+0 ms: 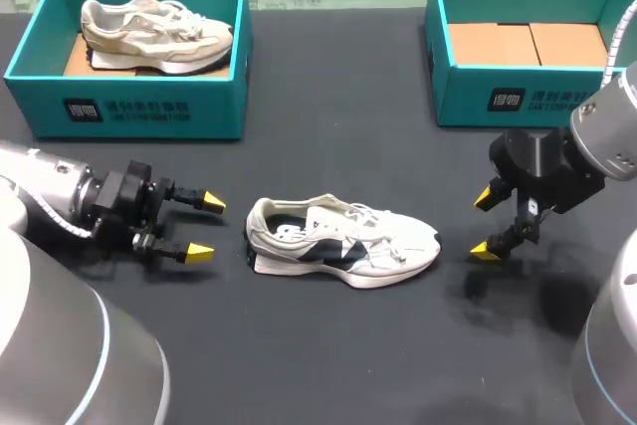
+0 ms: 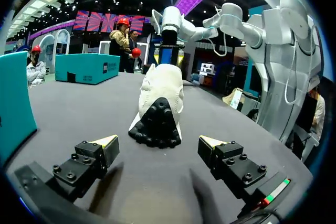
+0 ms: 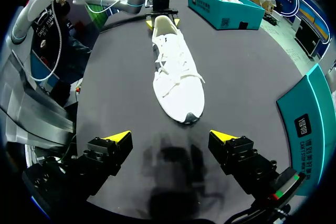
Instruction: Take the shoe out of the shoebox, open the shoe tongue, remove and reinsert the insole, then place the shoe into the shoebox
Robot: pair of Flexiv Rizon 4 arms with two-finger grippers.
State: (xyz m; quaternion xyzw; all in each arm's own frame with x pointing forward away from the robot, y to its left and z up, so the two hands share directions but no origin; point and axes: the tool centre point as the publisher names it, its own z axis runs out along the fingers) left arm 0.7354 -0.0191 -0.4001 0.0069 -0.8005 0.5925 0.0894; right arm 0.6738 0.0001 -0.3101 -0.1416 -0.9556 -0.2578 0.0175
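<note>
A black surface [image 1: 328, 345] carries three things. A white shoe [image 1: 343, 241] lies near its middle, toe toward the right arm's side. Two teal shoeboxes stand along the far edge, well apart: the left shoebox [image 1: 129, 106] and the right shoebox [image 1: 518, 97].

Light: was bright, even, from overhead | Shadows: lay soft on the dark desk [image 1: 328, 345] beside the shoe [image 1: 343, 243] | Glare: faint sheen greyed the desk | Edges: wrist views bowed lines near rims
</note>
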